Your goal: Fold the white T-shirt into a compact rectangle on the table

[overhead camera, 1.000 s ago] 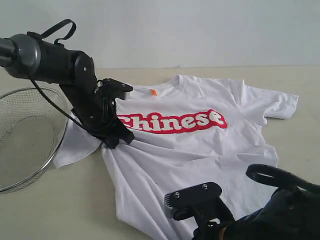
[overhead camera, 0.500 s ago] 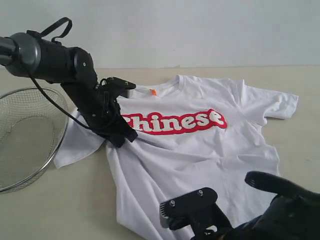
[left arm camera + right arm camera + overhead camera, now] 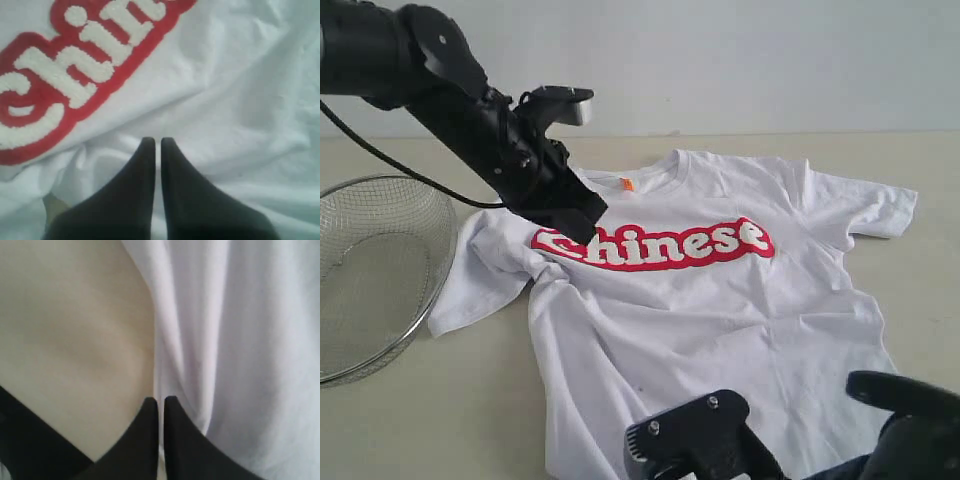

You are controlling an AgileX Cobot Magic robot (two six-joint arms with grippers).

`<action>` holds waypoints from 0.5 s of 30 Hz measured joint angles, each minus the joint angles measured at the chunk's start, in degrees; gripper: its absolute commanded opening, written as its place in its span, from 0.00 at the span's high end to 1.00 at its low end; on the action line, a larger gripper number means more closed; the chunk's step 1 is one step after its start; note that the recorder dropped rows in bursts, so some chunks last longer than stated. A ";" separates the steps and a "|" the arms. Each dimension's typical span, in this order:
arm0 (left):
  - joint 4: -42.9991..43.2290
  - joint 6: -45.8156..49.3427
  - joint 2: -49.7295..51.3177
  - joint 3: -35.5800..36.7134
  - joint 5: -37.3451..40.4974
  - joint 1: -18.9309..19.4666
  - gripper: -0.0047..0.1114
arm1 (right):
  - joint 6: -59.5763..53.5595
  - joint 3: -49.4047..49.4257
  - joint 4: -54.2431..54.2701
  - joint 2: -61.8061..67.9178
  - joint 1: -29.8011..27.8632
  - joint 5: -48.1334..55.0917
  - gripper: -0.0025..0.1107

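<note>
My left gripper (image 3: 155, 144) is pressed shut at the shoulder end of the red print (image 3: 670, 243); I cannot tell whether cloth is caught between the jaws. Since a second ago its arm has risen and swung toward the collar, uncovering the first letter, and the fabric there has bunched up. The white T-shirt (image 3: 720, 320) lies face up on the worktop (image 3: 470, 400), beside the wire basket (image 3: 370, 280). My right gripper (image 3: 160, 401) is also closed tight, at the shirt's edge, and its arm sits lower in view than before.
</note>
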 measured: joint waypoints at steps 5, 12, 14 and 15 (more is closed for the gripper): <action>-2.84 -0.22 -4.53 1.88 3.04 0.00 0.92 | 0.35 0.00 0.15 -5.05 -0.33 -0.09 0.98; -5.86 -3.32 -14.87 14.80 4.26 0.00 0.92 | 0.82 1.55 0.04 -9.82 -6.86 0.26 0.98; -6.64 -3.74 -18.77 20.81 4.64 0.00 0.92 | 0.82 2.10 -0.74 -11.67 -10.51 1.08 0.98; -7.11 -3.72 -20.73 23.19 4.77 0.00 0.92 | 0.82 2.15 -1.21 -12.61 -11.96 1.70 0.98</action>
